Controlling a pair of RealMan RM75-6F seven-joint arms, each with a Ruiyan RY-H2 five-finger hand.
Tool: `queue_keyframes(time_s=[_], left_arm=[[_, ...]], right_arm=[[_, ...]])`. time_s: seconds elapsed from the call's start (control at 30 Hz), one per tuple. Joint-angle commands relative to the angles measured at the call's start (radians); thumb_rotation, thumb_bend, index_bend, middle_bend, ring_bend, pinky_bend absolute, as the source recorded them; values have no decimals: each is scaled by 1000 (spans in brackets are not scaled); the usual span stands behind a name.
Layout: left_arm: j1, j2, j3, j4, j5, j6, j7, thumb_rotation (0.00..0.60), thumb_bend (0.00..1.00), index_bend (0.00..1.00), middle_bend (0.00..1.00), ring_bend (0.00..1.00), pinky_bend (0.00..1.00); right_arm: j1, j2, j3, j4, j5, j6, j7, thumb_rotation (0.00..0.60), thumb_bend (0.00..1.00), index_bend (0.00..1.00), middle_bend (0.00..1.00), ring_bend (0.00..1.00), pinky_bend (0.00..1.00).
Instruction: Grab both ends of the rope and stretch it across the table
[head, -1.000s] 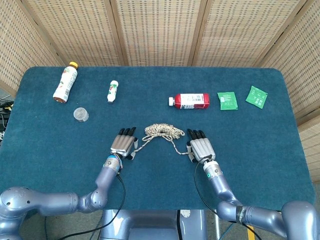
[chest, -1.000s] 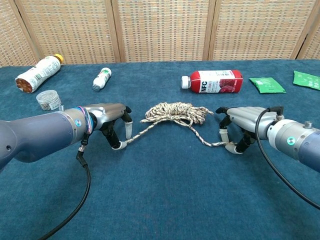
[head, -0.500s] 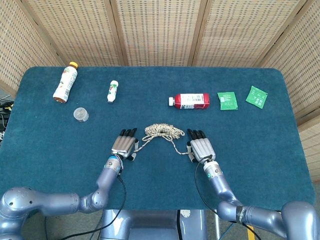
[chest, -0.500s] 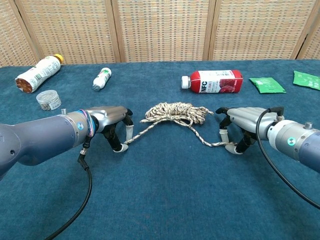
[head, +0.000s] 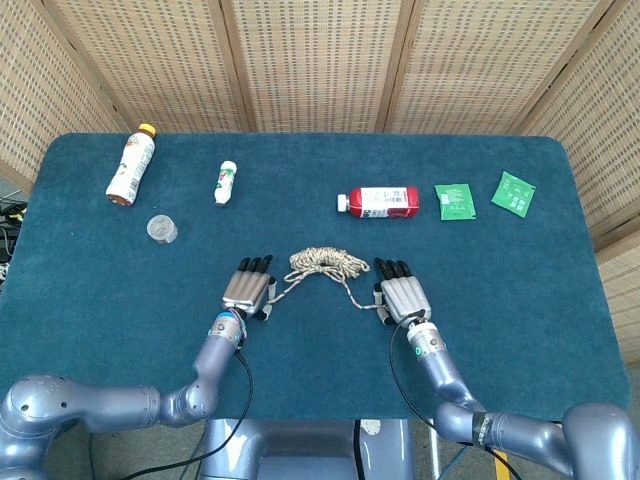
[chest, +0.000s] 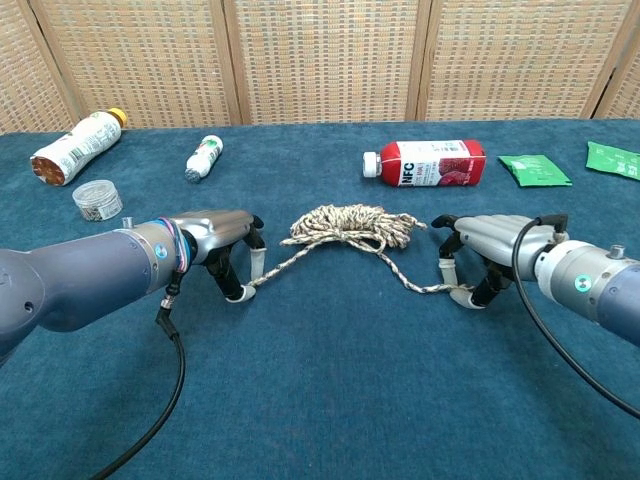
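While the rope (chest: 345, 226) lies bunched mid-worktop (head: 300, 380) just below the red bottle (head: 382, 201), the left robot hand (chest: 222, 250) and right robot hand (chest: 478, 255) each pinch one rope end.

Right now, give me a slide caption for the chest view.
Both hands, left and right, pinch the rope ends, its middle bunched on the blue table.

Holding the left hand (chest: 222, 243) still at the table, keeping its pinched end of the rope (chest: 345, 228) in place, leaving the bundle's coils unchanged.
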Motion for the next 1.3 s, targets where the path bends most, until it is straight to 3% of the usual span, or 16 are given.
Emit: queue_keyframes(time_s=[0.03, 0.5, 0.83, 1.1, 1.3], left_arm=[[0, -1, -1, 0, 2, 4, 1, 600, 395, 584, 0, 0, 0], [-4, -5, -7, 2, -16, 6, 18, 600, 423, 626, 0, 0, 0], [3, 25, 0, -2, 6, 26, 28, 600, 473, 710, 0, 0, 0], [56, 175, 35, -3, 101, 76, 18, 600, 475, 723, 0, 0, 0], [110, 294, 42, 1, 168, 34, -77, 600, 475, 723, 0, 0, 0]], right_arm=[[1, -1, 0, 1, -1, 0, -1, 600, 498, 709, 10, 0, 0], [2, 6, 6, -17, 2, 5, -10, 600, 498, 709, 11, 0, 0], [1, 17, 11, -21, -5, 16, -7, 600, 498, 713, 16, 0, 0], [-18, 70, 16, -6, -42, 67, -3, 600, 498, 718, 21, 0, 0], [-42, 143, 23, -22, -42, 92, -3, 600, 498, 720, 22, 0, 0]])
